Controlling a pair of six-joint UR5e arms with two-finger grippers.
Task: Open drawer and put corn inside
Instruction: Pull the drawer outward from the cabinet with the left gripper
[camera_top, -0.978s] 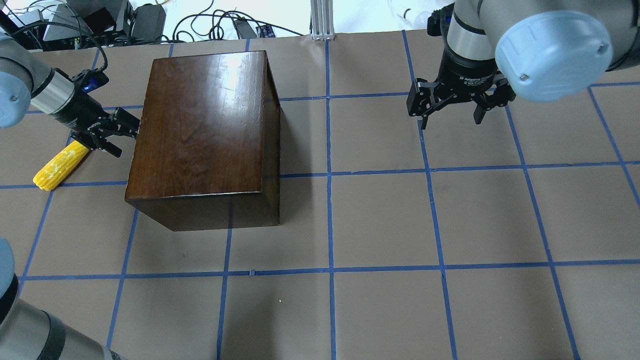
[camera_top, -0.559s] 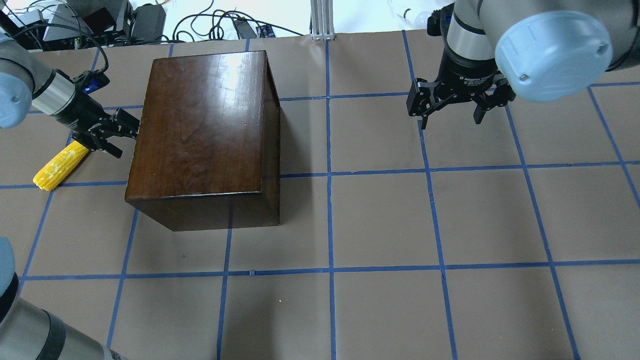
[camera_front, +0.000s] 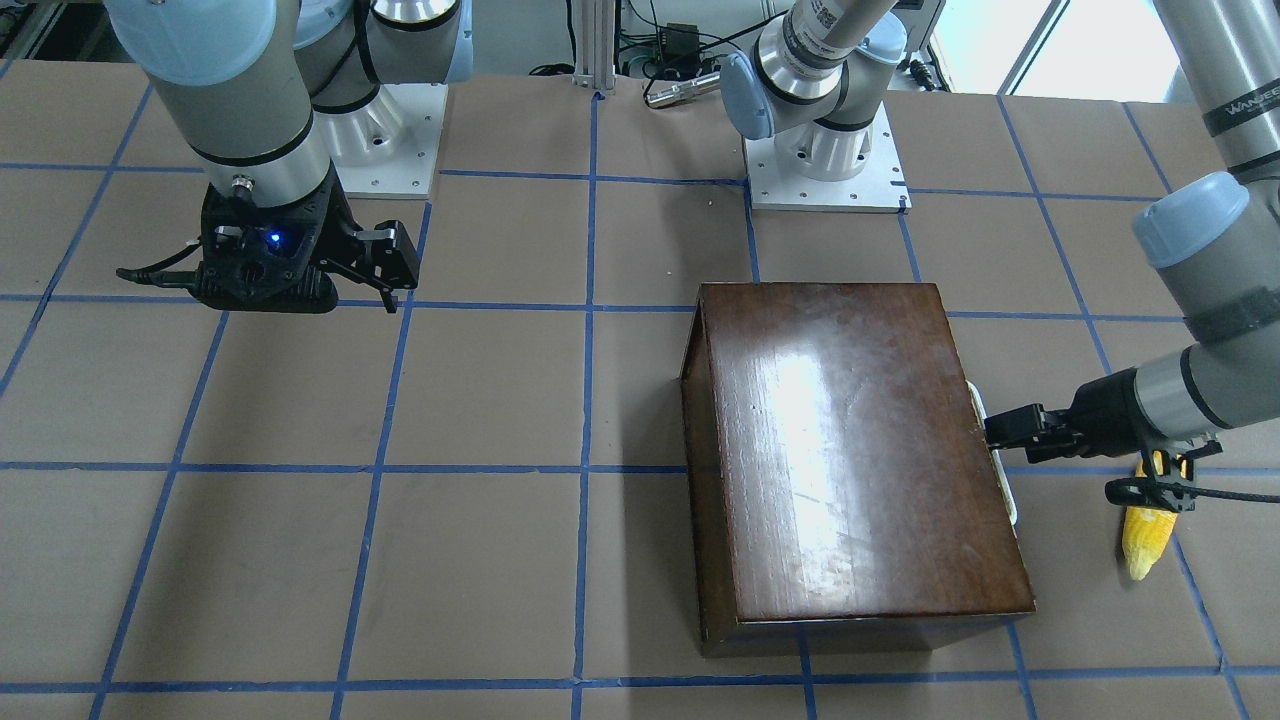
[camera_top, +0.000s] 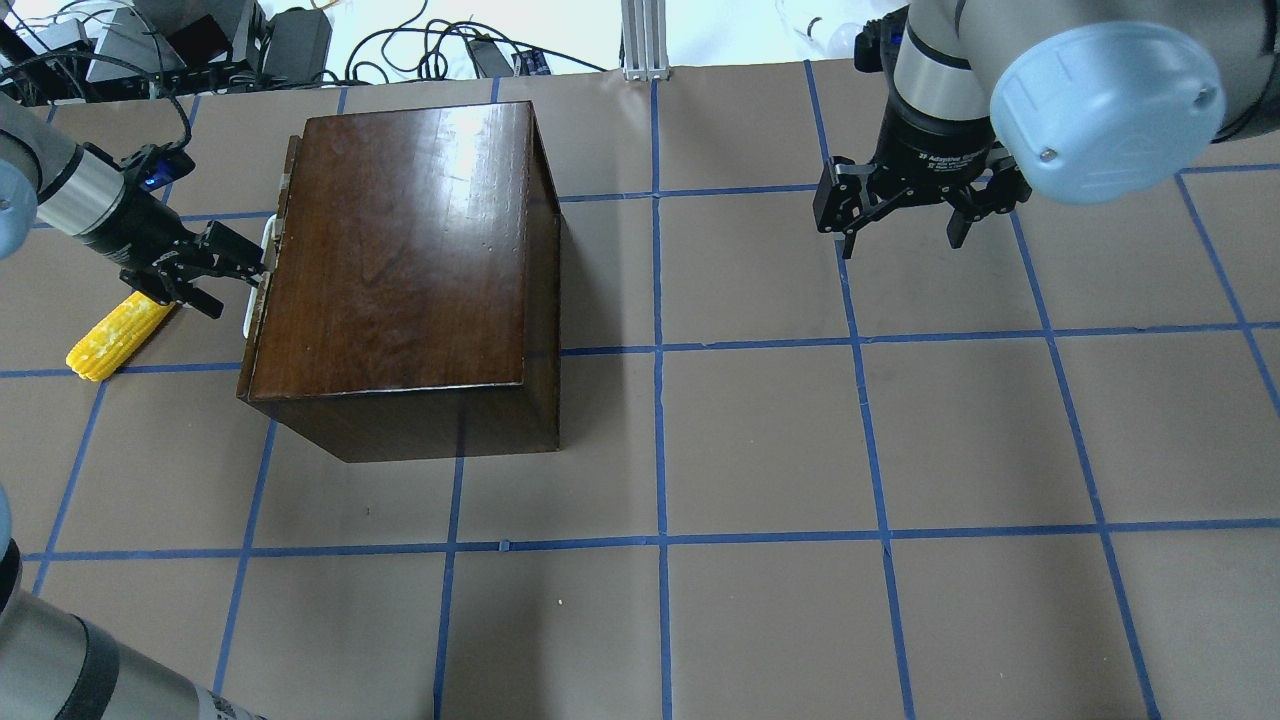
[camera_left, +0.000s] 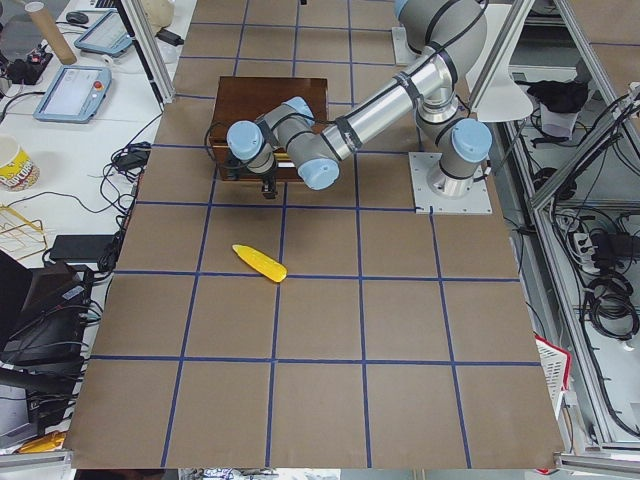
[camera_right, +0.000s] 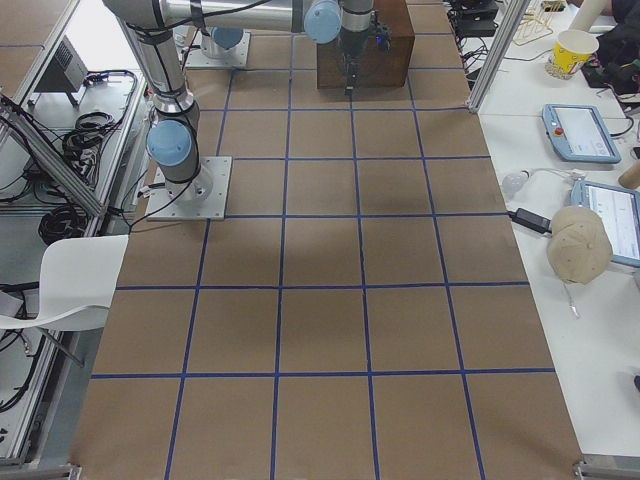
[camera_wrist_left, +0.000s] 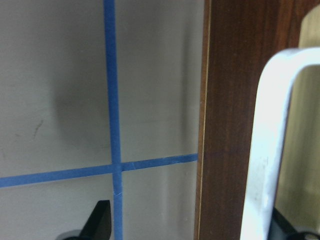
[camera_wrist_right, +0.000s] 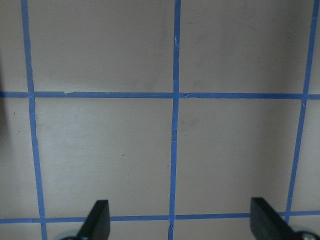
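Brown and glossy, box (camera_top: 400, 250) on the paper-covered worktop (camera_top: 760, 440). Drawer (camera_top: 250, 352) on the side toward the robot's left. Stands out only a sliver, dark front panel just clear of the box edge, white handle (camera_wrist_left: 270, 140) across it.

Left claw (camera_top: 238, 285) level with that handle, fingers spread, not pressed together. In the left wrist view, handle between the two fingers, close against one; the other well off, over bare worktop. Cannot tell whether the near finger touches the handle.

Corn (camera_top: 115, 335): lies flat on the worktop, outside the drawer, near its front but apart from it and from the box. In the overhead view, one end tucked under the left wrist.

Right claw (camera_top: 902, 245): hangs above bare worktop, well apart from the box, spread wide, nothing between its fingers.
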